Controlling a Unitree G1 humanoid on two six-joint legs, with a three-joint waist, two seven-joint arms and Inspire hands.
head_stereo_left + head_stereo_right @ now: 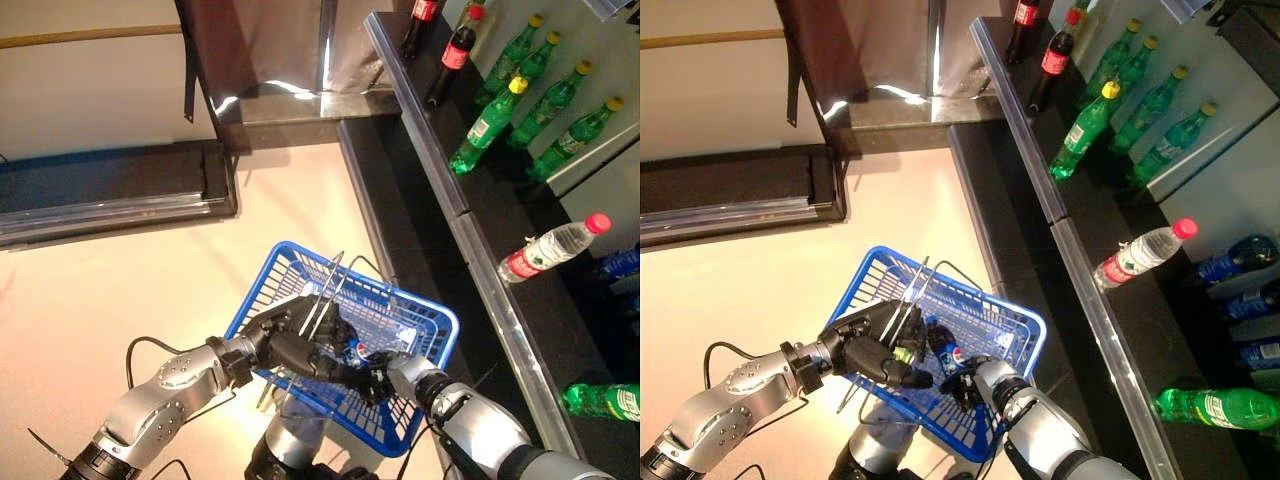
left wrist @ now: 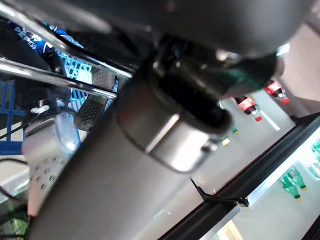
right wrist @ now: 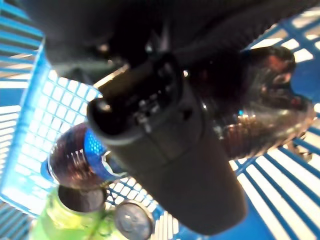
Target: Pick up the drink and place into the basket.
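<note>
My left hand is curled round the two metal handles of the blue wire basket and holds it above the floor. Down inside the basket, my right hand lets go of a dark cola bottle with a blue label. In the right wrist view the thumb lies across that bottle, which rests close to the basket's mesh. Two green cans lie in the basket beside it.
A black shelf runs along the right. On it stand several green bottles, two cola bottles and a water bottle. Another green bottle stands lower right. A dark platform lies on the floor at left.
</note>
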